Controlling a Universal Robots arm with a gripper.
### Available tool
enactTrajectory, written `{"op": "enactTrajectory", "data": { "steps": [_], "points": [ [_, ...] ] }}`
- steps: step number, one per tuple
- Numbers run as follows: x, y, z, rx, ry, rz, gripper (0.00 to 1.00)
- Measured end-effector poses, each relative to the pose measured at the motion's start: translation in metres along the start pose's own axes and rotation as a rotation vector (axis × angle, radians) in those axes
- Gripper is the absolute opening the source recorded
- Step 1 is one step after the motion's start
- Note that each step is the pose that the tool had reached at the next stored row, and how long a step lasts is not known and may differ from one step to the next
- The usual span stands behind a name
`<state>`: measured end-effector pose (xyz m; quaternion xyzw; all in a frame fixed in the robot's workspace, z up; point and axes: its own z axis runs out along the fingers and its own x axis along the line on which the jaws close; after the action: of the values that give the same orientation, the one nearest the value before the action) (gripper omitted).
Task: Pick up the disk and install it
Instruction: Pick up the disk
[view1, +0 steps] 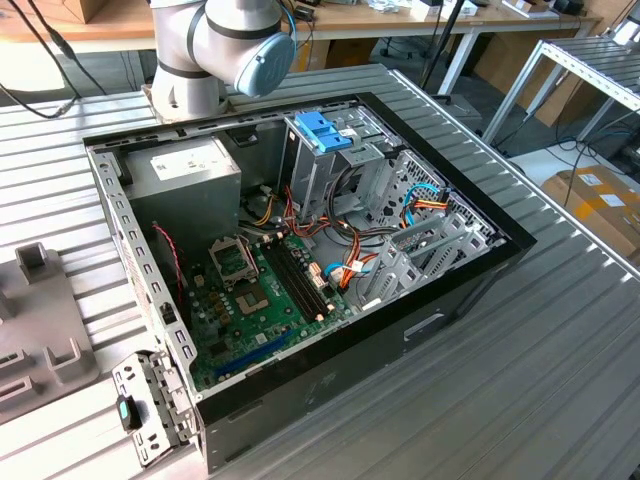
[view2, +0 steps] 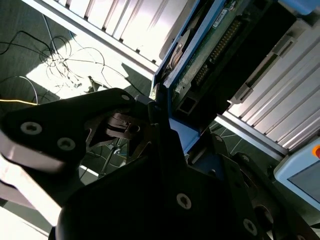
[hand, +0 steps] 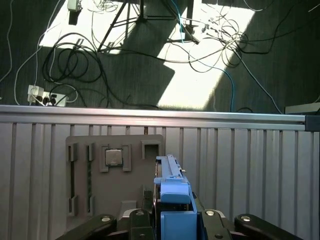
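Blue-railed disk — clamped edge-on between closed jaws.

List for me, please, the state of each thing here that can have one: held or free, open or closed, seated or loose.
gripper: shut on the disk.
the disk: held on edge, above the table, not yet installed.
computer case: lying on its side, open.
processor chip: seated flat in the grey holder plate.
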<state>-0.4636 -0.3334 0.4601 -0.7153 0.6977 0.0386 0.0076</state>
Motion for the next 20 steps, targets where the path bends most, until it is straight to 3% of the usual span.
{"op": "enactTrajectory", "data": {
  "steps": [20],
  "points": [
    [-0.0014,0.0009,-0.0215,0.0000,-0.0039,0.000,0.37]
  ]
}}
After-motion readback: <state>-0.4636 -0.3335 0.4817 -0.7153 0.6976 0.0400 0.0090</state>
